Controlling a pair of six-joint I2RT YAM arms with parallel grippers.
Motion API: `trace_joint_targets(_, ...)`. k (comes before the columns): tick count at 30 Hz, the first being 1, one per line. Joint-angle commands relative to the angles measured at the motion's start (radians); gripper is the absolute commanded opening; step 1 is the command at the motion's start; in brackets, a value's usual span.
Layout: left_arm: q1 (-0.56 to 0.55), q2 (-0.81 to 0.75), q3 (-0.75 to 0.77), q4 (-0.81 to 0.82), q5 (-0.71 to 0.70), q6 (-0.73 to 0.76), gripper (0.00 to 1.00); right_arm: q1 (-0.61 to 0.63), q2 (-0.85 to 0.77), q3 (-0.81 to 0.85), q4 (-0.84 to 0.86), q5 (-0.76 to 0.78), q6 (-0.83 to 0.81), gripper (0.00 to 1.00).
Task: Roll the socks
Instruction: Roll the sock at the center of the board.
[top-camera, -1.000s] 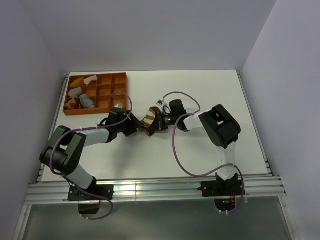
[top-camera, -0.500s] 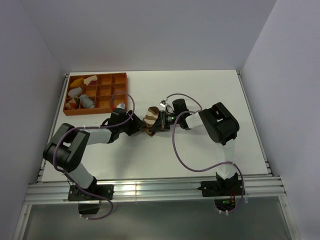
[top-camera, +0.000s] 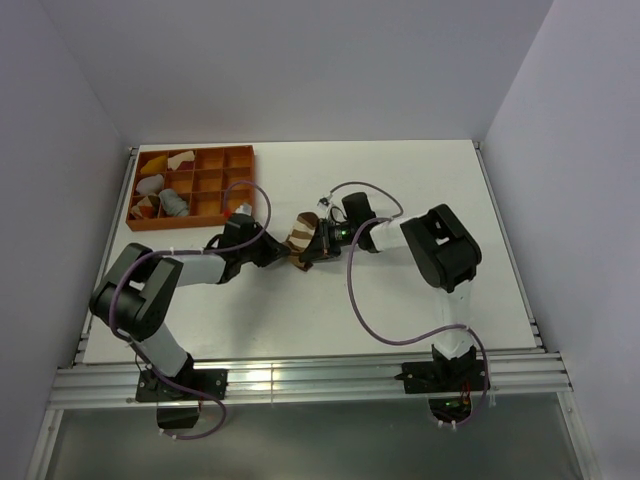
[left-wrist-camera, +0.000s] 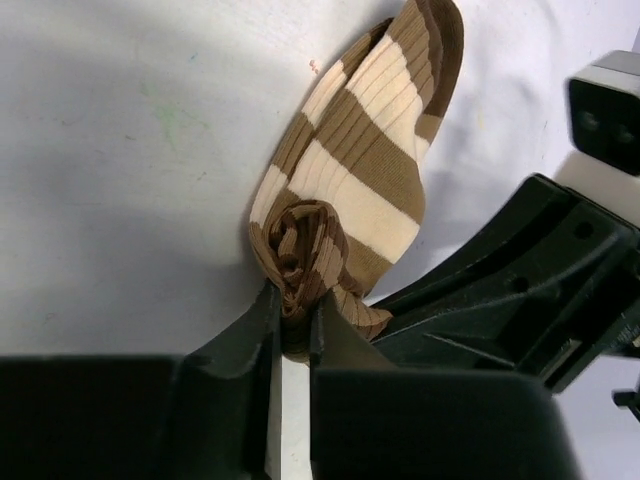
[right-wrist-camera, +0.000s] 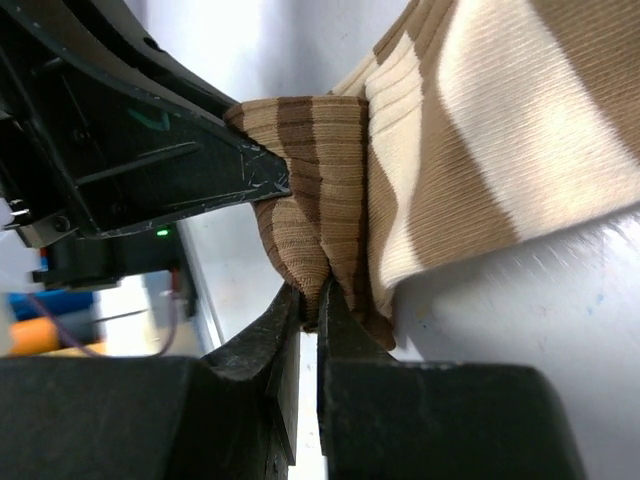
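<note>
A brown sock with white stripes (top-camera: 302, 234) lies mid-table, partly rolled, with a tight coil at its near end (left-wrist-camera: 300, 245). My left gripper (left-wrist-camera: 292, 312) is shut on that coil, its fingers pinching the fabric from the left (top-camera: 284, 256). My right gripper (right-wrist-camera: 310, 300) is shut on a fold of the same sock (right-wrist-camera: 480, 150) from the opposite side (top-camera: 310, 250). The two grippers meet almost tip to tip. The right gripper's black body (left-wrist-camera: 520, 290) fills the left wrist view's right side. A left finger (right-wrist-camera: 200, 180) shows in the right wrist view.
An orange compartment tray (top-camera: 215, 160) stands at the back left. Its left cells hold a grey fabric bundle (top-camera: 174, 204), a white piece (top-camera: 150, 185) and a yellow and white piece (top-camera: 181, 158). Purple cables loop over both arms.
My left gripper has slid right to the sock's rolled end and shut on it. The right gripper has kept its grip and barely moved.
</note>
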Motion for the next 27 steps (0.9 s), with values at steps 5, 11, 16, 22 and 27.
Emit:
trace_joint_targets(5, 0.001, 0.028, 0.096, -0.239, -0.086, 0.11, 0.0, 0.047, -0.22, -0.036, -0.177, 0.311, -0.266, 0.34)
trace_joint_targets(11, 0.001, 0.066, 0.236, -0.443, -0.088, 0.212, 0.0, 0.157, -0.424, -0.125, -0.117, 0.622, -0.461, 0.61)
trace_joint_targets(16, 0.001, 0.097, 0.291, -0.503, -0.051, 0.243, 0.0, 0.297, -0.469, -0.181, -0.034, 0.858, -0.633, 0.65)
trace_joint_targets(22, 0.001, 0.114, 0.317, -0.544, -0.011, 0.268, 0.0, 0.422, -0.424, -0.212, 0.077, 1.047, -0.744, 0.65)
trace_joint_targets(27, 0.001, 0.112, 0.345, -0.585, 0.001, 0.294, 0.0, 0.49, -0.344, -0.211, 0.144, 1.176, -0.81, 0.65)
